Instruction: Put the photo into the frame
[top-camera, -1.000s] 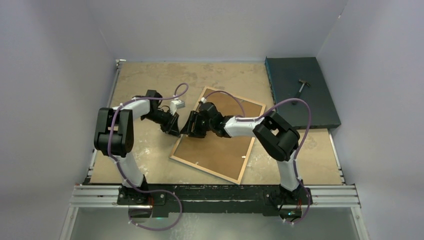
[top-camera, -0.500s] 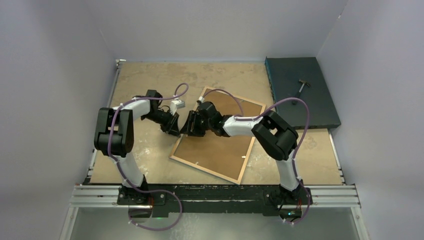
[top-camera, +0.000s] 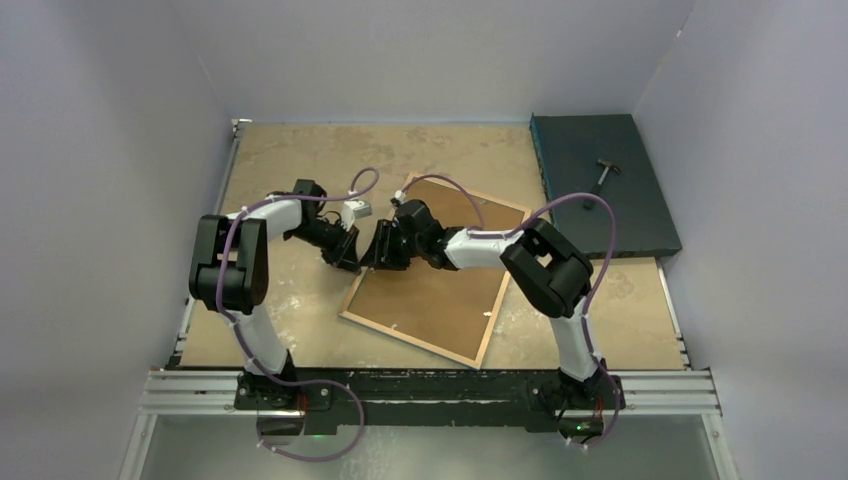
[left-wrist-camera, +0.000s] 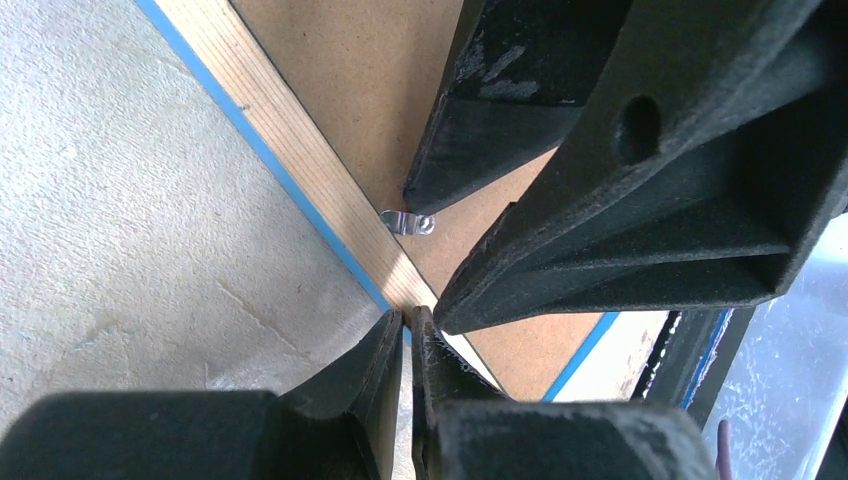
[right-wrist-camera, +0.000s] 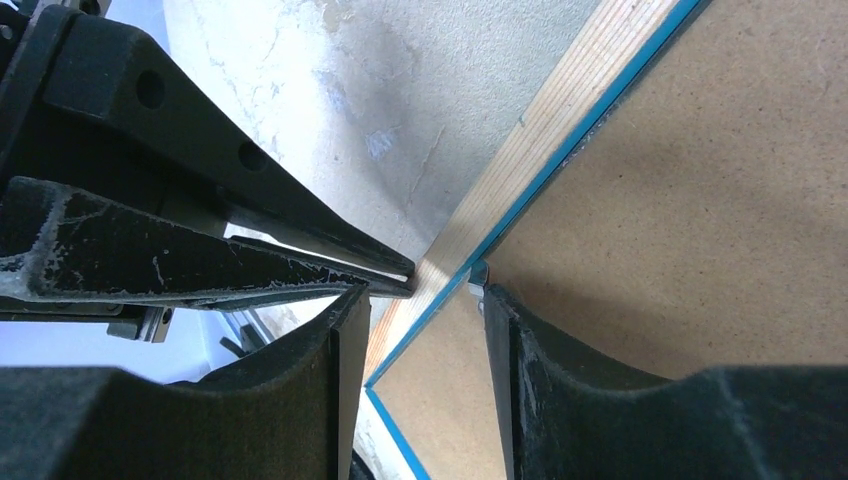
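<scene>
The frame lies face down and askew on the table, its pale wood back up and a blue edge showing. A brown backing board fills it. The photo is hidden. My left gripper is shut, with its tips at the frame's outer left edge. My right gripper is open and empty. It straddles the same edge from the board side, one finger by a small metal clip. The two grippers nearly touch.
A dark teal slab with a small hammer lies at the back right, beside the frame's far corner. Grey walls close in the table on three sides. The arms' purple cables loop above the frame.
My right gripper has shifted slightly left and away along the frame's edge, closer to the left gripper. The left gripper and the frame have hardly moved.
</scene>
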